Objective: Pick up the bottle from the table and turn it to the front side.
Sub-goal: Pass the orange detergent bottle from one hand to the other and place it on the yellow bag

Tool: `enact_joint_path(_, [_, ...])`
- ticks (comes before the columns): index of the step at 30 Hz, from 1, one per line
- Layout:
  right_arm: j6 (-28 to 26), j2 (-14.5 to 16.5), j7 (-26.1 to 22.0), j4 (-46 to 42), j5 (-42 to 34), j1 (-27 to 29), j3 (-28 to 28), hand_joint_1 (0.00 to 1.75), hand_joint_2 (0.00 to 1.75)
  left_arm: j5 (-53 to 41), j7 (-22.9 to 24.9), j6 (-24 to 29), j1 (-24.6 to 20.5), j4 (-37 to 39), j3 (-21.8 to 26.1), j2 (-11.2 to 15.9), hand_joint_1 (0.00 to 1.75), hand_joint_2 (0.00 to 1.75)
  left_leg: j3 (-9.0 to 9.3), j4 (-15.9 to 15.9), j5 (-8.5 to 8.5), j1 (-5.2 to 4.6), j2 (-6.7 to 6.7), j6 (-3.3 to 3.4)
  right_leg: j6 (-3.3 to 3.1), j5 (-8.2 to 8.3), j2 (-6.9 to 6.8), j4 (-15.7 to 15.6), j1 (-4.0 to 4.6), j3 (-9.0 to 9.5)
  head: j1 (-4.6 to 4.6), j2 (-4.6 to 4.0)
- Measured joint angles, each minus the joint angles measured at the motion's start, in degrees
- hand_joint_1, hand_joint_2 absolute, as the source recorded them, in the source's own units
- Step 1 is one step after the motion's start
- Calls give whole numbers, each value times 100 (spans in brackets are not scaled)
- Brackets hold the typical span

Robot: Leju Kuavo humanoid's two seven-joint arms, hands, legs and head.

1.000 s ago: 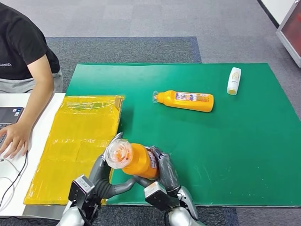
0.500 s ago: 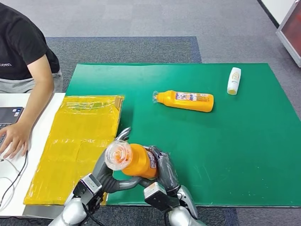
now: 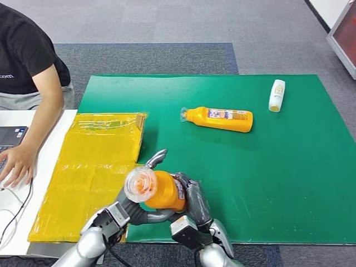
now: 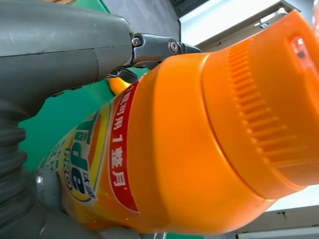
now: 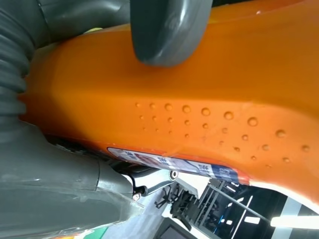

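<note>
Currently held item: orange bottle (image 3: 161, 189), lifted above the near edge of the green mat (image 3: 260, 183), clear-wrapped cap toward the camera, right hand (image 3: 195, 204) wrapped around the body, left hand (image 3: 138, 208) cupped beneath the neck with fingers spread. Handling, judged: rigid, smooth plastic, probably slippery and fairly heavy if full. Best grip: dimpled mid-body; avoid the glossy label.

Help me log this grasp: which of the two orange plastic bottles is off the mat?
The orange plastic bottle held between both hands, cap toward the camera; the other orange bottle lies flat mid-mat.
</note>
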Motion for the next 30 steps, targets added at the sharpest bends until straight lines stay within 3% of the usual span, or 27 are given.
enact_joint_path(5, [20, 0, -25, 0, -50, -18, 9, 101, 175, 44, 26, -87, -130, 69, -45, -5, 9, 175, 0, 0, 0, 0, 0, 0, 0, 0, 0, 0, 0, 0, 0, 0])
enact_joint_path(9, [28, 0, -32, 0, -84, -38, 25, 103, 175, 84, 29, -132, -220, 120, -79, -14, 44, 175, 0, 0, 0, 0, 0, 0, 0, 0, 0, 0, 0, -1, 0, 0])
enact_joint_path(10, [31, 0, -34, 0, -96, -45, 28, 104, 175, 90, 29, -137, -238, 128, -93, -15, 62, 175, 0, 0, 0, 0, 0, 0, 0, 0, 0, 0, 0, -1, 0, 0])
enact_joint_path(13, [42, -2, -48, 1, -139, -64, 28, 103, 175, 98, 29, -142, -291, 149, -143, -15, 153, 175, 0, 1, 1, 0, 0, 0, 0, 0, 0, 0, 0, -1, 0, 0])
enact_joint_path(14, [45, -4, -54, 2, -149, -69, 28, 102, 175, 99, 29, -142, -308, 154, -155, -15, 169, 175, -1, 1, 0, 0, 0, 0, 0, 1, 0, 0, 0, -1, 0, 0])
enact_joint_path(23, [79, -10, -101, 33, -218, -82, 36, 62, 175, 103, 19, -175, -420, 187, -184, -12, 175, 175, -1, 1, 1, 0, 0, 0, 0, 1, 0, 1, 0, -1, 0, 0])
enact_joint_path(30, [72, -10, -137, 61, -256, -88, 51, 10, 175, 86, -22, -141, -463, 186, -199, 7, 175, 175, -1, 1, 1, 0, 0, 0, 0, 1, 0, 1, 0, -1, 0, 0])
